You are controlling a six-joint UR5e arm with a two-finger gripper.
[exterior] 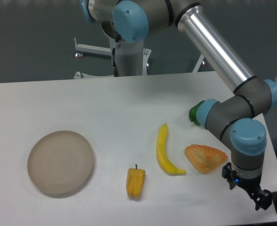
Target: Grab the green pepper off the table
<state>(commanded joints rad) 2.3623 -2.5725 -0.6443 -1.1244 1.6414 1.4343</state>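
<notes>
The tool (260,200) hangs low at the front right corner of the worktop (129,103), dark and partly cut off by the frame's edge, but its fingers can be seen spread apart; nothing shows in its grip. Just beside it to the left lies an orange wedge-shaped slice (205,158), then a banana (165,151) and a yellow-orange pepper (135,182). The green pepper (194,114) sits farther back on the worktop, mostly hidden behind the arm's wrist joint. A round beige plate (60,163) rests at the far left.
</notes>
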